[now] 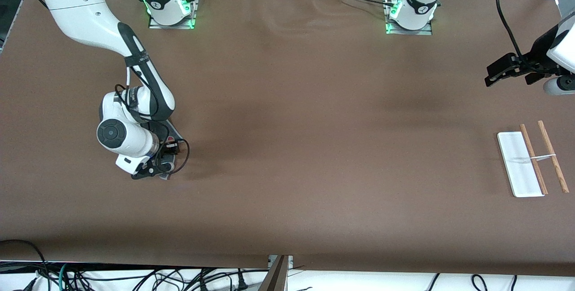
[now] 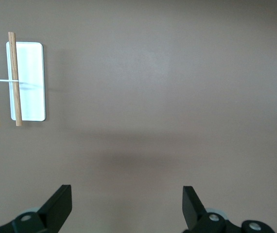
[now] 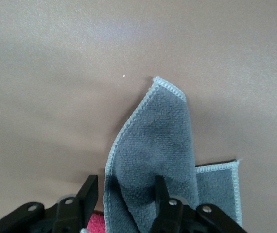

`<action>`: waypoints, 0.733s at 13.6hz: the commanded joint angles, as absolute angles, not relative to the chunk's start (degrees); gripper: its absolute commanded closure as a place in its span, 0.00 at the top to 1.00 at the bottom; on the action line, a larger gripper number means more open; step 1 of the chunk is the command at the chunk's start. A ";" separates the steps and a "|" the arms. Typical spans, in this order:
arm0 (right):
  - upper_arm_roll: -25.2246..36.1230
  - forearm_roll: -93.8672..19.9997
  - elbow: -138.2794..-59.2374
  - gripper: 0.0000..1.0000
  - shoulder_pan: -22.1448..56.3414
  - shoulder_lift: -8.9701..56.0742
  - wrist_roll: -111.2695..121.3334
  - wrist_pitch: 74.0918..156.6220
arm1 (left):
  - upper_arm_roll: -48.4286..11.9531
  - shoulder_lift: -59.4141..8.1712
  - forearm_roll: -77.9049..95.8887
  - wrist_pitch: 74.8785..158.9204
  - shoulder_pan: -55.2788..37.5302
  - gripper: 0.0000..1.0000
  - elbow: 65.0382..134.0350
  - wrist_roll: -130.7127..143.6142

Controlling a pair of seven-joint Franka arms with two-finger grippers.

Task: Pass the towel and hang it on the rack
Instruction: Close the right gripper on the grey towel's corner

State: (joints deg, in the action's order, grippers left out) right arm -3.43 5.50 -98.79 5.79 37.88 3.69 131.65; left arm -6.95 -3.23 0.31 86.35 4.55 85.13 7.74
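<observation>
Toward the right arm's end of the brown surface (image 1: 287, 147), the right arm reaches down from its base at the top of the front view and bends low. Right gripper (image 1: 155, 170) sits right at the surface, on top of the towel (image 3: 158, 160). In the front view only slivers of grey cloth show around and under the wrist; most of it is covered by the arm.

Right wrist view: dark grey cloth with a light grey stitched edge, one fold of it raised and running up between the jaws. A second flat corner lies on the surface just beside that fold. A bit of bright pink-red shows at the frame edge between the fingers (image 3: 87, 196). Jaws stand partly apart, one finger on each side of the raised fold, touching or nearly touching it; cannot tell whether the cloth is actually pinched.

Middle of the surface: bare brown cover, some soft shadows.

At the left arm's end, the left gripper (image 1: 505, 72) hangs in the air over bare surface, waiting, jaws wide apart with nothing between them; left wrist view shows both fingers (image 2: 60, 206) spread with brown surface in the gap.

Nearer the front camera than that gripper, the rack (image 1: 521, 165) lies on the surface: flat white rectangular base, two thin light-wood rods parallel, joined by a thin metal crosspiece. Rack and towel are well apart, at the two ends of the surface.
</observation>
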 commanded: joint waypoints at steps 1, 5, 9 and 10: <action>-2.99 6.42 -99.93 0.55 6.15 37.18 3.25 131.22 | -7.38 -4.22 0.44 86.74 3.00 1.00 83.41 7.65; -2.72 6.42 -100.55 0.41 6.15 37.18 3.34 131.31 | -7.03 -4.39 0.44 87.27 3.52 1.00 83.41 7.65; -2.72 6.50 -100.55 0.09 6.15 36.92 3.43 130.35 | -6.50 -4.39 0.35 87.28 3.78 1.00 83.41 7.65; -2.72 6.50 -100.29 0.03 6.15 36.83 3.43 129.04 | -6.50 -4.39 0.44 87.28 4.21 1.00 83.41 7.56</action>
